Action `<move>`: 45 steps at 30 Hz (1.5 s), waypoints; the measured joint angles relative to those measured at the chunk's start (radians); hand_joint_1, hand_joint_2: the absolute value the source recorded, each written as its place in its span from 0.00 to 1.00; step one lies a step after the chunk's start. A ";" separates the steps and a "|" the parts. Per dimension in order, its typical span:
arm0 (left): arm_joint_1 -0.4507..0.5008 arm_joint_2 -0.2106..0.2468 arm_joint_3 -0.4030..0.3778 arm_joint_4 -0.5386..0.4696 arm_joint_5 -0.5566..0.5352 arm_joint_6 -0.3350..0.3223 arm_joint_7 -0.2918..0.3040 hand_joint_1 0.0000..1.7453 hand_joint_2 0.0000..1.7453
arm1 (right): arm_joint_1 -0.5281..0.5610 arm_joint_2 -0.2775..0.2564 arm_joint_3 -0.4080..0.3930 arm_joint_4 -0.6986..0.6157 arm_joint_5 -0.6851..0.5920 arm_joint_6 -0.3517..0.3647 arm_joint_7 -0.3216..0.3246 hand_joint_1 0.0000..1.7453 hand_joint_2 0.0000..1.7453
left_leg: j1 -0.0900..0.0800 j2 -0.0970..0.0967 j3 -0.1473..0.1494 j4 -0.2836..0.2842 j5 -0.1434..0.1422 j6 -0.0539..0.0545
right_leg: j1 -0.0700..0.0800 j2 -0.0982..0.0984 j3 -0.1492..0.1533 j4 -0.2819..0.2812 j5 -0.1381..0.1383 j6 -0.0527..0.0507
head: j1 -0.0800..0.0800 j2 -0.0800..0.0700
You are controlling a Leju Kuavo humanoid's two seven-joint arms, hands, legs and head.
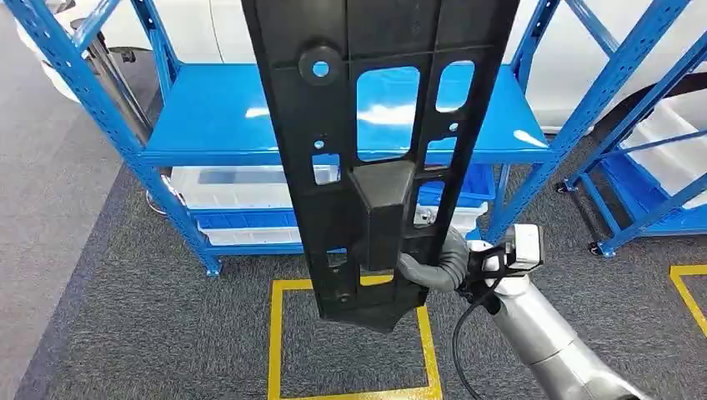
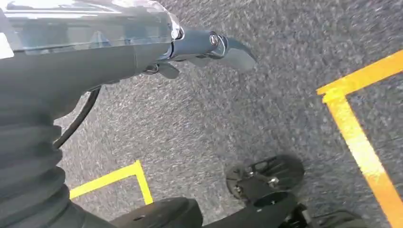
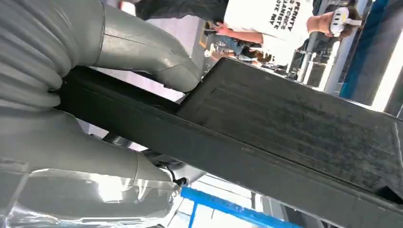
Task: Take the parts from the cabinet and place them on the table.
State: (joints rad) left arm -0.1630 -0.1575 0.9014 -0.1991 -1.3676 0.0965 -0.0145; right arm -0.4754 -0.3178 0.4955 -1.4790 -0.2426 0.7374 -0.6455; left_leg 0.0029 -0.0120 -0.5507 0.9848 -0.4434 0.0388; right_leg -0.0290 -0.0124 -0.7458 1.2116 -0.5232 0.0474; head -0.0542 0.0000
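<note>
A long black plastic part (image 1: 375, 125) with several cut-out holes stands upright in front of me and hides the middle of the blue cabinet (image 1: 217, 117). My right hand (image 1: 429, 268) grips the part near its lower end. In the right wrist view the grey thumb (image 3: 157, 61) presses on the part's dark ribbed surface (image 3: 294, 123). My left hand (image 2: 190, 47) hangs over the grey carpet with its fingers stretched out and nothing in it.
White bins (image 1: 233, 187) sit on the cabinet's lower shelf. A second blue rack (image 1: 650, 167) stands at the right. Yellow tape (image 1: 275, 333) marks a square on the carpet below the part. A person in a white shirt (image 3: 271, 19) stands nearby.
</note>
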 joint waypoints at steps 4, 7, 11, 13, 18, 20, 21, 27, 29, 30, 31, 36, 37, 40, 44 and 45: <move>0.002 0.000 0.000 0.000 0.002 0.000 0.000 0.00 1.00 | 0.005 0.003 0.000 0.003 0.000 0.000 0.000 1.00 1.00 | -0.012 0.000 -0.053 0.013 0.029 0.002 | 0.006 0.001 0.063 0.034 0.028 -0.013 | 0.000 0.000; 0.002 -0.005 0.000 0.001 0.003 0.000 -0.001 0.00 1.00 | -0.001 0.003 0.000 0.002 0.000 0.000 0.000 1.00 1.00 | -0.017 0.004 -0.074 0.022 0.041 -0.006 | 0.024 -0.005 0.215 -0.185 0.033 -0.051 | 0.000 0.000; 0.003 -0.003 0.000 0.001 0.002 0.001 -0.003 0.00 1.00 | -0.005 0.003 -0.001 0.001 -0.001 0.001 0.000 1.00 1.00 | -0.010 0.004 -0.083 0.009 0.073 -0.033 | 0.031 0.001 0.213 -0.232 0.066 -0.053 | 0.001 0.000; 0.002 -0.003 0.000 0.001 0.000 0.004 -0.004 0.00 1.00 | -0.008 0.003 0.000 0.000 -0.001 0.002 0.000 1.00 1.00 | -0.009 0.003 -0.106 0.049 0.013 -0.046 | 0.020 -0.008 0.205 -0.256 0.087 -0.061 | 0.000 0.000; 0.003 -0.003 0.000 0.001 -0.009 0.018 -0.006 0.00 1.00 | -0.006 0.000 0.001 0.000 -0.001 0.002 0.001 1.00 1.00 | 0.010 0.005 -0.166 0.315 -0.080 -0.079 | 0.013 -0.014 0.157 -0.247 0.119 -0.054 | 0.000 0.000; 0.003 -0.003 0.000 0.001 -0.011 0.019 -0.006 0.00 1.00 | -0.006 0.000 0.001 0.000 -0.001 0.002 0.001 1.00 1.00 | 0.017 0.005 -0.088 0.215 -0.003 -0.087 | 0.006 -0.013 0.132 -0.232 0.128 -0.044 | 0.000 0.000; 0.002 -0.003 0.000 0.001 -0.011 0.020 -0.006 0.00 1.00 | -0.006 0.000 0.001 0.000 -0.001 0.002 0.001 1.00 1.00 | 0.020 0.004 -0.027 0.128 0.006 -0.091 | 0.003 -0.012 0.123 -0.222 0.131 -0.039 | 0.000 0.000; 0.002 -0.002 -0.002 0.001 -0.007 0.018 -0.008 0.00 1.00 | -0.006 0.000 0.000 -0.003 -0.001 0.002 0.001 1.00 1.00 | 0.010 -0.010 0.025 0.021 -0.044 -0.039 | 0.005 -0.007 0.106 -0.207 0.153 -0.003 | 0.000 0.000; 0.001 -0.002 -0.002 0.001 -0.007 0.017 -0.009 0.00 1.00 | -0.006 0.006 -0.001 -0.003 -0.001 0.006 0.003 1.00 1.00 | 0.012 -0.006 0.017 0.016 -0.027 -0.015 | -0.001 -0.005 0.085 -0.168 0.110 0.001 | 0.000 0.000; 0.000 -0.002 -0.002 0.001 -0.006 0.017 -0.010 0.00 1.00 | -0.006 0.009 -0.001 -0.003 -0.003 0.009 0.008 1.00 1.00 | 0.011 -0.001 0.009 0.017 -0.020 -0.009 | -0.001 -0.003 0.059 -0.098 0.060 0.001 | 0.000 0.000; 0.002 -0.002 -0.002 0.001 -0.006 0.017 -0.012 0.00 1.00 | -0.006 0.011 -0.001 -0.002 -0.005 0.012 0.014 1.00 1.00 | 0.008 0.004 0.002 0.017 -0.015 -0.005 | -0.001 -0.001 0.028 -0.014 0.016 0.002 | 0.000 0.000; 0.006 -0.002 -0.002 0.001 -0.005 0.017 -0.013 0.00 1.00 | -0.003 0.016 -0.001 0.011 -0.008 0.016 0.035 1.00 1.00 | -0.007 0.027 -0.023 0.024 -0.001 -0.002 | 0.005 -0.003 0.079 -0.009 0.032 -0.013 | 0.000 0.000; 0.006 -0.002 -0.002 0.001 -0.005 0.017 -0.013 0.00 1.00 | -0.004 0.016 -0.001 0.011 -0.009 0.016 0.036 1.00 1.00 | -0.009 0.034 -0.023 0.026 0.000 -0.003 | 0.010 -0.015 0.137 -0.100 0.064 -0.024 | 0.000 0.000; 0.008 -0.003 -0.002 0.002 -0.003 0.017 -0.013 0.00 1.00 | -0.016 0.017 -0.001 0.011 -0.015 0.017 0.038 1.00 1.00 | -0.014 0.060 -0.031 0.028 0.005 -0.017 | 0.034 -0.060 0.179 -0.195 0.061 -0.048 | 0.000 0.000; 0.006 -0.003 -0.002 0.002 -0.004 0.017 -0.013 0.00 1.00 | -0.014 0.015 -0.001 0.011 -0.018 0.018 0.044 1.00 1.00 | -0.013 0.061 -0.031 0.039 -0.017 -0.035 | 0.024 -0.029 0.177 -0.216 0.085 -0.060 | 0.000 0.000; 0.004 -0.003 -0.002 0.002 -0.004 0.018 -0.014 0.00 1.00 | -0.017 0.013 -0.001 0.012 -0.020 0.018 0.045 1.00 1.00 | -0.012 0.032 -0.054 0.091 -0.053 -0.044 | 0.023 -0.023 0.174 -0.222 0.092 -0.065 | 0.000 0.000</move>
State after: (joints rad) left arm -0.1589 -0.1606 0.8999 -0.1976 -1.3718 0.1141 -0.0286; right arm -0.4927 -0.3044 0.4944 -1.4671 -0.2628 0.7553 -0.6008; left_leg -0.0091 0.0197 -0.6048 1.0761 -0.4962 -0.0048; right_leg -0.0063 -0.0352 -0.5718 0.9896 -0.4314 -0.0176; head -0.0538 0.0000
